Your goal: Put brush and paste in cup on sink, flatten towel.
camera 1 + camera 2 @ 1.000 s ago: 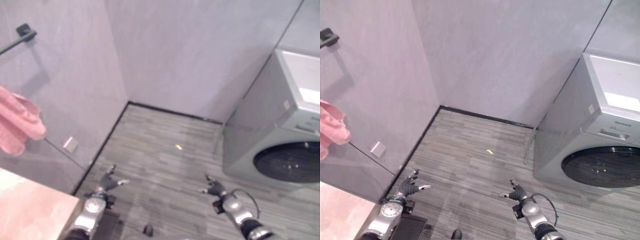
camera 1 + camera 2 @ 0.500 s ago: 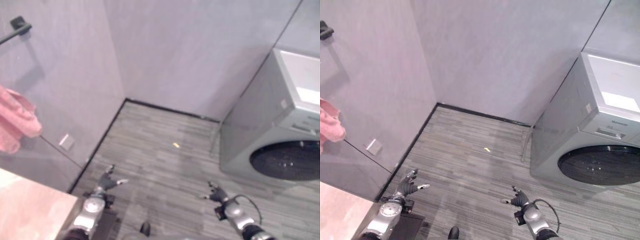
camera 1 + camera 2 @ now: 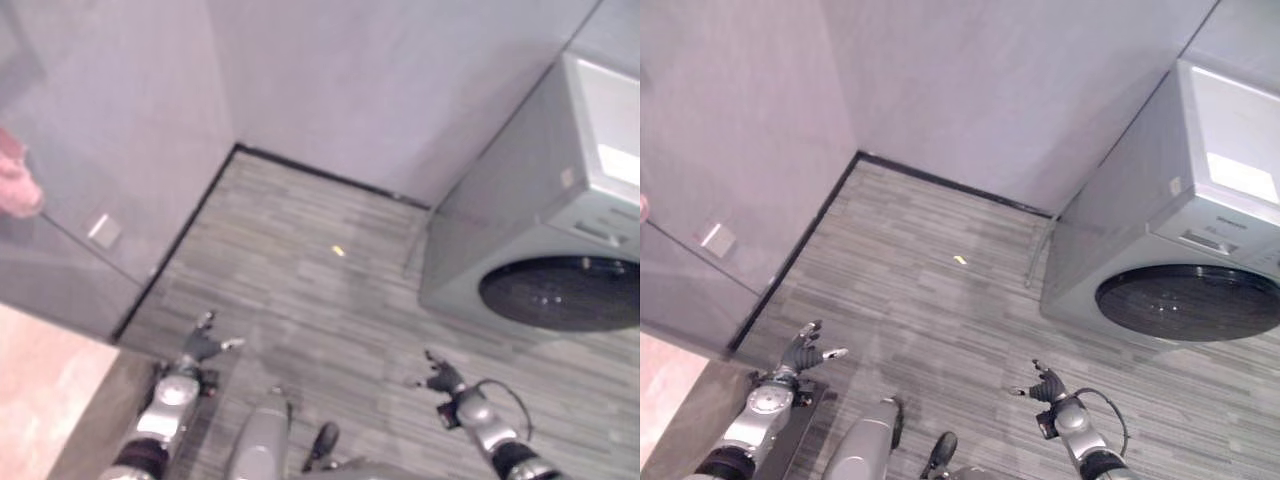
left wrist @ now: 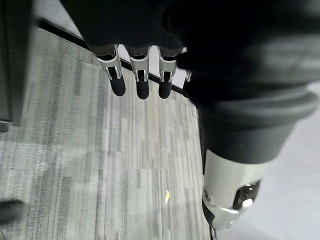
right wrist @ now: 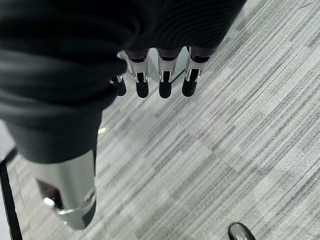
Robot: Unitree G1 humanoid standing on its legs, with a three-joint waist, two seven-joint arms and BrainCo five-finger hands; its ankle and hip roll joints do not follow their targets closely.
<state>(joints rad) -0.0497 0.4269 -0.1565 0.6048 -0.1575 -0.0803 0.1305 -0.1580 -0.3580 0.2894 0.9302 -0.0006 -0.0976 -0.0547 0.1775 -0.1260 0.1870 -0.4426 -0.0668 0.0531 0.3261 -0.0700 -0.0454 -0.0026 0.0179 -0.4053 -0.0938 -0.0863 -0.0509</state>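
Low in the frame, the left hand (image 3: pixel 203 345) and the right hand (image 3: pixel 443 380) hang over the grey striped floor (image 3: pixel 330 300), fingers (image 4: pixel 118 75) straight, wide and holding nothing. A small yellow scrap (image 3: pixel 339 251) lies farther off. The grey washing machine (image 3: pixel 545 250) stands at right. A pink towel (image 3: pixel 14 180) hangs at the left edge.

You see a washing machine (image 3: pixel 1185 270) on the grey striped floor (image 3: pixel 940 320), a small yellow scrap (image 3: pixel 339 251) lying well apart from it, near the grey wall (image 3: pixel 990 90).
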